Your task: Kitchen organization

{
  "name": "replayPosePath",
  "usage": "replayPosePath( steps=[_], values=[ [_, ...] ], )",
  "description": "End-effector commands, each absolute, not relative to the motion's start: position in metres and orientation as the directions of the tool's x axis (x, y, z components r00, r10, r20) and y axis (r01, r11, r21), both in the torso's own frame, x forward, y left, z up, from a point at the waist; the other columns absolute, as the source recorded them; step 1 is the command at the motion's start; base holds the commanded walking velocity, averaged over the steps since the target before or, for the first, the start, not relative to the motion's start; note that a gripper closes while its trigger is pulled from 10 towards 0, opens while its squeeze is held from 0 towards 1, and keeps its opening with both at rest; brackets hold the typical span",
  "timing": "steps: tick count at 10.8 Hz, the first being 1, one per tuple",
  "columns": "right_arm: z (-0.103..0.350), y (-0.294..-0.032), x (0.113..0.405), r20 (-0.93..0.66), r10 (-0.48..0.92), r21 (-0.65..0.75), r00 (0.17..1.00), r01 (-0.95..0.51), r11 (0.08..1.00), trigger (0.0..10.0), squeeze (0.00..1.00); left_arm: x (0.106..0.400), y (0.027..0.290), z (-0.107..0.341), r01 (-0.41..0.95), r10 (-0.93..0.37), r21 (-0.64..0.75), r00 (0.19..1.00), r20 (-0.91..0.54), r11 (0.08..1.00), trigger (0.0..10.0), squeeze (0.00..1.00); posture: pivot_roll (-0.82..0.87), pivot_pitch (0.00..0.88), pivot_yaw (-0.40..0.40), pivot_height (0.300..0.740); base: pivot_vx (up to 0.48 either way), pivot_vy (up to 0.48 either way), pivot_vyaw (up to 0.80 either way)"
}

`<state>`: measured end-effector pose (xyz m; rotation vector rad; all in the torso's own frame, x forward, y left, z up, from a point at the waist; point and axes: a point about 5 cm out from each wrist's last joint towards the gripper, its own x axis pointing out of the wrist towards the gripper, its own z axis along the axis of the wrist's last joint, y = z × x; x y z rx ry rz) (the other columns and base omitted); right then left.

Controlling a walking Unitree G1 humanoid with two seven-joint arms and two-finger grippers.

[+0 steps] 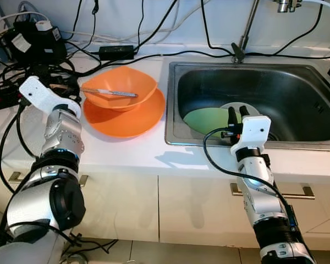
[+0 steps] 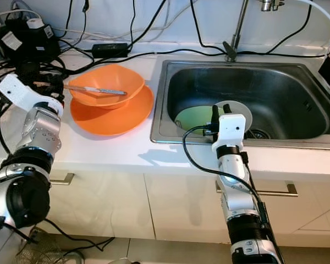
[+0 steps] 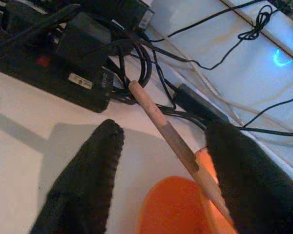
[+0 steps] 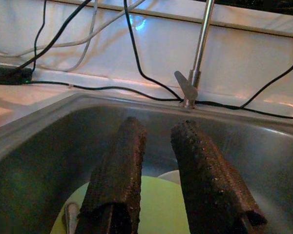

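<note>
Orange bowl (image 1: 121,85) sits nested on an orange plate (image 1: 126,118) on the white worktop (image 1: 126,151), just left of the steel sink (image 1: 313,104); a wooden stick with a patterned end lies across the bowl's rim, plain end poking out toward the tangle of black cables (image 1: 55,71) and the power strip (image 3: 49,73) at the back; the left pincer (image 3: 161,161) hovers over that end with its two black fingers spread wide, one either side of the wood, not touching it; over in the sink a pale green plate (image 1: 206,120) lies flat in the basin beside a white disc (image 1: 247,109); the right pincer (image 1: 235,114) hangs just above it, fingers parted by a narrow gap and gripping nothing; the tap's stem (image 4: 199,48) rises behind the basin.
</note>
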<state>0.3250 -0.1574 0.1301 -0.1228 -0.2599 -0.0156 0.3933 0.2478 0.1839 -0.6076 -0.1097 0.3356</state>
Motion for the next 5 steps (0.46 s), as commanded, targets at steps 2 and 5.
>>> replayPosePath(
  steps=[2, 5],
  values=[
    [0.1224, -0.1628, 0.3250, 0.216, -0.010, -0.134, 0.976, 0.040, 0.990, 10.0, 0.00, 0.3980, 0.2473, 0.1982, -0.266, 0.347, -0.574, 0.937, 0.034, 0.775, 0.0, 0.00, 0.01, 0.000, 0.052, 0.740, 0.000, 0.000, 0.00],
    [0.1220, -0.1621, 0.3255, 0.214, -0.008, -0.134, 0.977, 0.037, 0.990, 10.0, 0.00, 0.3985, 0.2473, 0.1998, -0.257, 0.344, -0.574, 0.938, 0.045, 0.777, 0.0, 0.00, 0.01, 0.000, 0.052, 0.740, 0.000, 0.000, 0.00]
  ],
)
